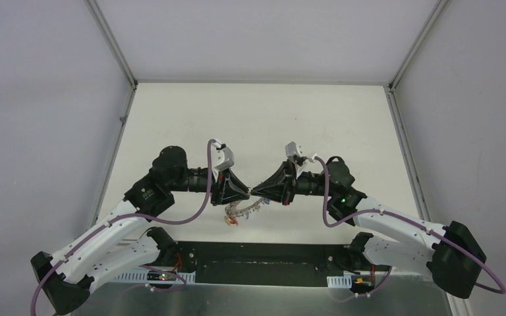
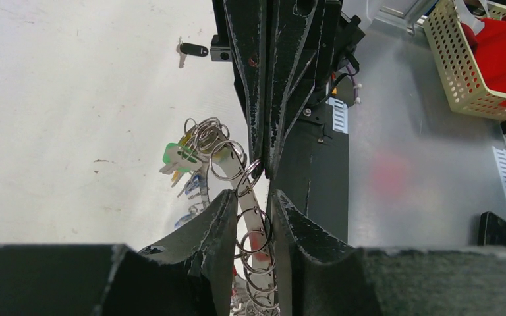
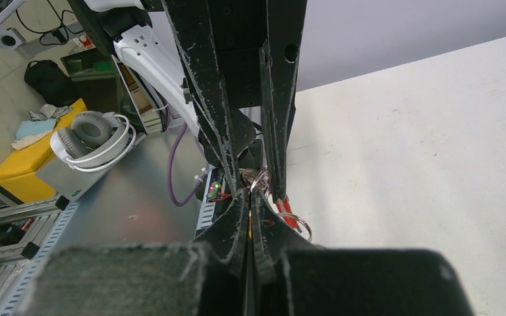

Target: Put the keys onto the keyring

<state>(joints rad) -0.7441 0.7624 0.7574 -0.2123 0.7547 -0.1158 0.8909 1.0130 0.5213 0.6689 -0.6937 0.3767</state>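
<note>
The keyring [image 2: 253, 227], a pale band strung with several small split rings, keys and coloured tags, runs up between the fingers of my left gripper [image 2: 253, 194], which is part open around it. In the top view it hangs [image 1: 240, 212] just under the two grippers, above the table. My right gripper [image 2: 262, 172] meets the left tip to tip, shut, pinching a small ring at the band's end [image 3: 255, 181]. A red key [image 3: 288, 212] with its own ring hangs beside the right fingers [image 3: 267, 217]. A black-headed key [image 2: 194, 49] lies alone on the table.
A green tag [image 2: 174, 155] and small keys dangle from the keyring's far side. Off the table, a cream perforated basket [image 2: 458, 79] holds red things, and headphones [image 3: 92, 135] rest on a grey box. A metal plate [image 1: 270, 299] spans the near edge between the arm bases.
</note>
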